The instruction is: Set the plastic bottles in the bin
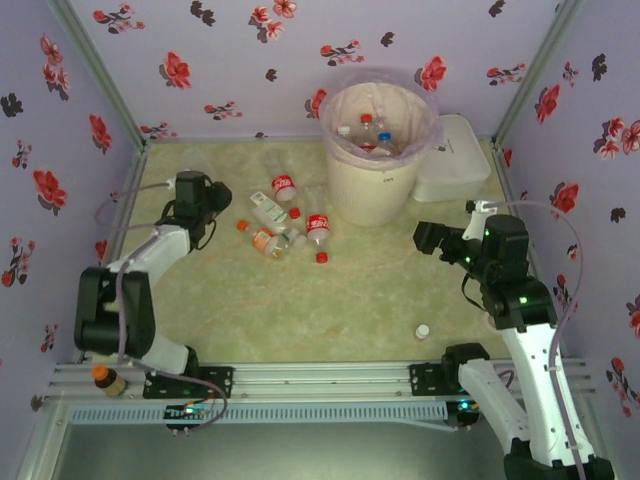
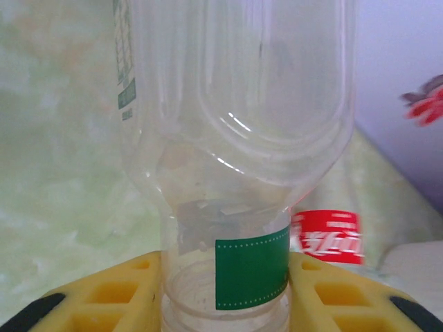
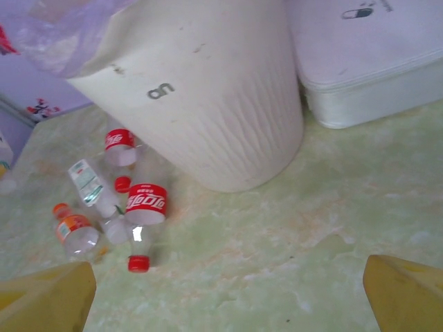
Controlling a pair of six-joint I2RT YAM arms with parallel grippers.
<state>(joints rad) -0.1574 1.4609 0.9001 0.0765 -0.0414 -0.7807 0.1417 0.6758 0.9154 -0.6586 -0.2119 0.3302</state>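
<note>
Spotter: What worries you from here?

Me: My left jaws pinch the clear plastic bottle with the green-and-white label [image 2: 235, 138] near one narrow end. I judge it could swing or slip out on the way to the round cream-white bucket lined with a pinkish bag [image 1: 372, 190], or snag that loose bag at the rim.

Spotter: And the jaws themselves?

Me: The left jaws are closed snugly on that bottle, yellow fingers [image 2: 131, 294] either side. The right jaws are spread wide, holding nothing, facing the bucket. Other small bottles [image 1: 290, 222] lie on the pale green tabletop [image 1: 380, 290] left of it.
</note>
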